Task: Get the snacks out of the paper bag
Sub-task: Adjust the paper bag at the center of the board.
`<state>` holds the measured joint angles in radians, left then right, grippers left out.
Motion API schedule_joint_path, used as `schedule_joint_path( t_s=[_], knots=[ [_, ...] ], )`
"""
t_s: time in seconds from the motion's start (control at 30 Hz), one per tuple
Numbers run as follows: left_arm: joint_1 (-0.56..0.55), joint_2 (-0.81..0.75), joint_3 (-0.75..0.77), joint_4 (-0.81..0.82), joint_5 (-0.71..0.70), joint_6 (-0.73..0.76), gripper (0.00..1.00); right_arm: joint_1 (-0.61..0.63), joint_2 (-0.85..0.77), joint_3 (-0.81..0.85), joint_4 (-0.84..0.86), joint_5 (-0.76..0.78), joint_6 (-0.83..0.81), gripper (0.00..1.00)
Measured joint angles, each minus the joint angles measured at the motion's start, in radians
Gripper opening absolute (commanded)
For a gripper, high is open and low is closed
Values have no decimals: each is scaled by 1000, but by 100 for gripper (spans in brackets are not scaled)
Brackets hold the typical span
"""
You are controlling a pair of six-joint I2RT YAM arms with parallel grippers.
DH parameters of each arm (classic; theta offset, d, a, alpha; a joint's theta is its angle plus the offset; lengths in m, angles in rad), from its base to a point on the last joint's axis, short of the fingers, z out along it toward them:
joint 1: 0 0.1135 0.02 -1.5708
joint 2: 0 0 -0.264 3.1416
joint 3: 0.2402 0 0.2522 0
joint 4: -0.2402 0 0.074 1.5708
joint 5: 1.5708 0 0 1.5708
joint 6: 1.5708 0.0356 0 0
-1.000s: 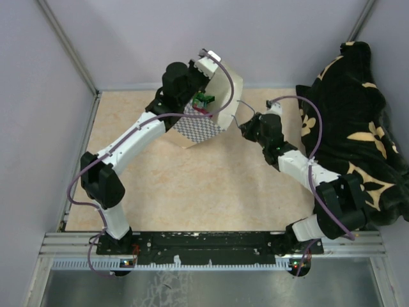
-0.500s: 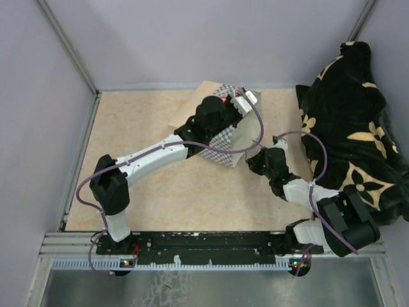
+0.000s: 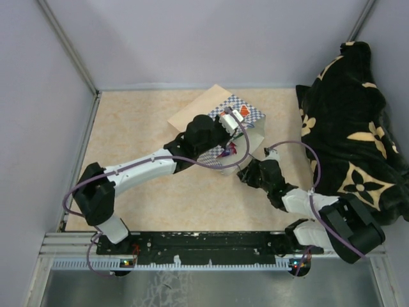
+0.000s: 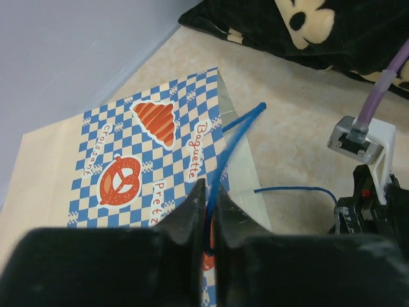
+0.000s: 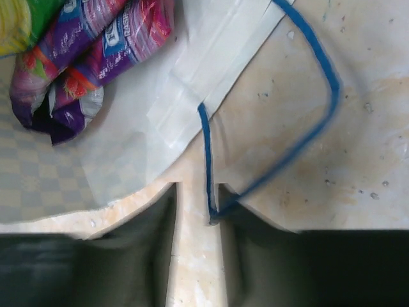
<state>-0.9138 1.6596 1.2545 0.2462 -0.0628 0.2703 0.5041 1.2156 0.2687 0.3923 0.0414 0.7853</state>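
Cream-tan paper bag with blue-checkered band (image 3: 201, 110) lies tipped on the desk (image 3: 128, 128), purple glossy snack packets (image 5: 96, 38) just inside its mouth; left fingers (image 4: 192, 214) pinch one blue cord handle (image 4: 239, 125); right fingers (image 5: 153, 249), narrowly parted, straddle the other cord handle (image 5: 307, 134); a hard tug could tear a cord loose

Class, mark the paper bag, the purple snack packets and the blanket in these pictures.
Paper bag (image 4: 147, 160): left wrist view, checkered band.
Purple snack packets (image 5: 96, 45): right wrist view, glossy front.
Blanket (image 3: 358, 128): top view, its middle.
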Motion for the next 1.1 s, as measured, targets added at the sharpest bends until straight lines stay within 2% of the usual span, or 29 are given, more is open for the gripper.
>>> schedule_joint_path(
  t_s=[0.07, 0.1, 0.13, 0.23, 0.43, 0.6, 0.67, 0.8, 0.9, 1.0, 1.1],
  knots=[
    [0, -20, -13, -3, 15, -28, 62, 1, -31, -21, -8, -12, -6, 94],
    [0, -29, -15, -9, 27, -45, 78, 3, -61, -27, -19, -25, -20, 98],
    [0, -35, -15, -12, 33, -48, 87, 4, -72, -27, -23, -27, -18, 99],
    [-1, -60, -16, -37, 56, -100, 98, 4, -180, -24, -126, -33, -58, 99],
    [-8, -174, -59, -66, 50, -173, 100, 3, -445, 42, -357, 7, -159, 99],
    [-1, -338, -135, -77, -91, -279, 100, 3, -664, 88, -406, 12, -218, 99],
    [34, -396, -145, -130, -148, -372, 100, 3, -719, 96, -404, 19, -228, 99],
    [211, -428, -175, -218, -188, -597, 98, 3, -675, 149, -400, 52, -261, 99],
    [334, -435, -289, -232, -182, -730, 96, 3, -569, 227, -380, 68, -311, 99],
    [394, -411, -359, -264, -169, -796, 96, 3, -458, 319, -347, 65, -367, 99],
    [420, -372, -361, -276, -162, -824, 96, 0, -372, 405, -312, 45, -414, 99]
  ],
)
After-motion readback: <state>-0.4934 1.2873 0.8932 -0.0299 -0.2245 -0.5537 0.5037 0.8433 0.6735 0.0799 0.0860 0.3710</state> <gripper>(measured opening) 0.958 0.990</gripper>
